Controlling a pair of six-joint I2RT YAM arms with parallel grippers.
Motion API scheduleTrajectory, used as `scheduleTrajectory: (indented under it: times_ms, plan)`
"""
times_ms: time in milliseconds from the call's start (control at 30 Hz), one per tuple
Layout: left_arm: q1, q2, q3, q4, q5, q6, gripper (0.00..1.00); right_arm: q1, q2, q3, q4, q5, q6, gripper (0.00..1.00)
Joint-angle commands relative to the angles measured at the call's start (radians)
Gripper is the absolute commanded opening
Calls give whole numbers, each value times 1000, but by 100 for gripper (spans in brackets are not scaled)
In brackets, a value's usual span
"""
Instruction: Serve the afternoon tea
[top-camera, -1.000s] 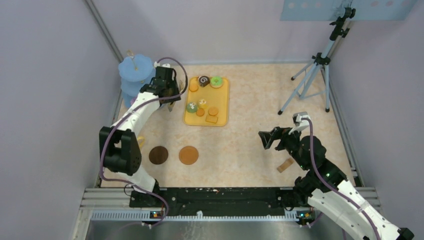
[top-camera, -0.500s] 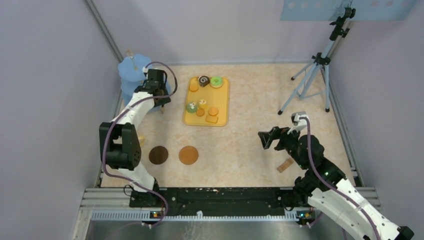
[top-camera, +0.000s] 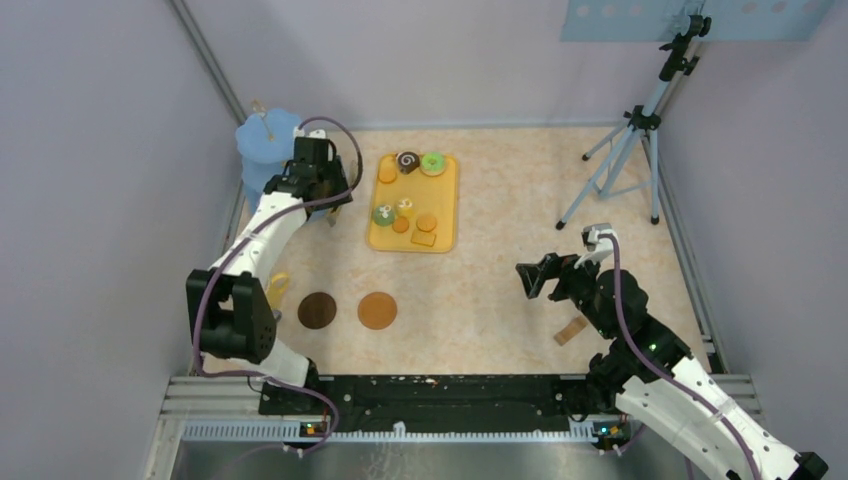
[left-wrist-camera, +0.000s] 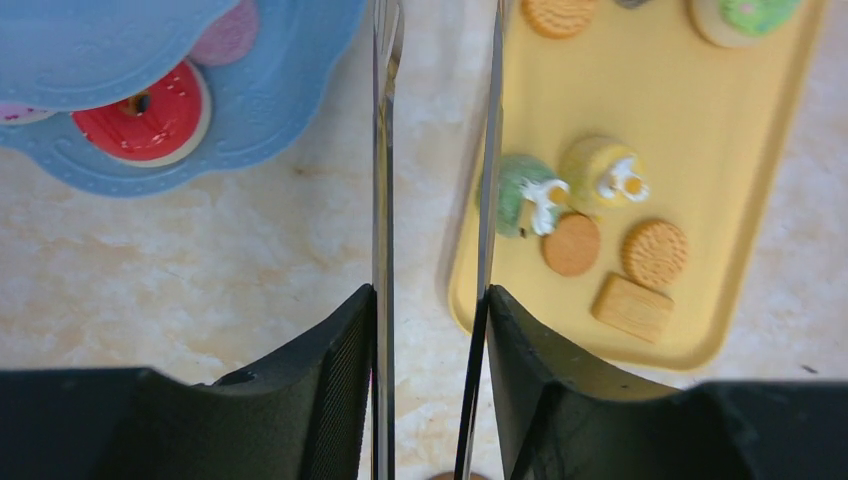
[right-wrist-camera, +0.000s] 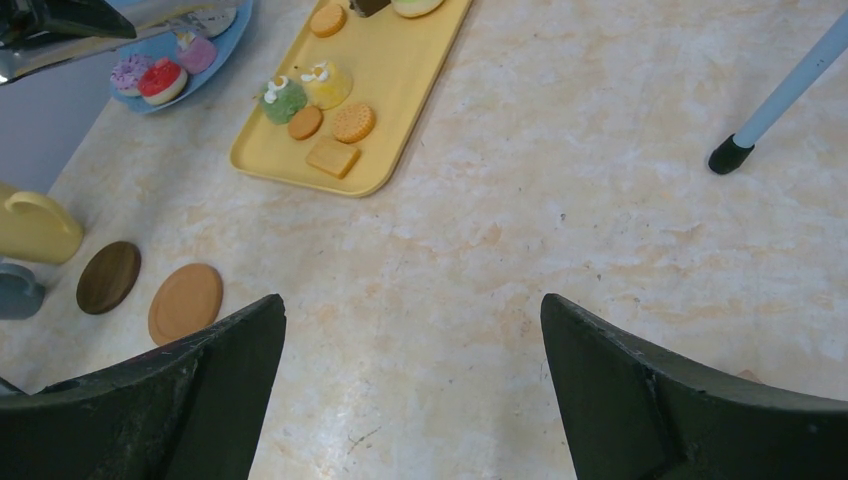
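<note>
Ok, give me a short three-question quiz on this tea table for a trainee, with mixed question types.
1. True or false: the left gripper grips the long metal tongs.
2. What holds the red toy doughnut? A the flat yellow tray, B the blue tiered stand, C a round brown coaster.
3. Fill in: the right gripper is ___ and holds nothing.
Key: 1 true; 2 B; 3 open.
</note>
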Motion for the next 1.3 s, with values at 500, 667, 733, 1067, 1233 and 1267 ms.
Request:
scheduleTrajectory:
  times_ms: [500,667,733,1067,1233,1267]
  plan:
    - [-235,-225,-68,-222,-39,204,60,-6,15,11,26,11,-11,96]
    - [-253,-196,-75,-200,-22,193,60,-6,14,11,25,12,-11,96]
    - [-265,-185,-76,-191,-29,190,60,-6,14,11,25,11,-9,96]
    - [-311,-119,-75,-171,-120,184,58,-5,15,10,27,11,-12,96]
    - [-329,-87,-77,-158,-147,179,56,-6,14,9,27,10,-11,96]
    - [-332,-80,-75,-154,-156,179,56,-6,14,10,28,10,-11,96]
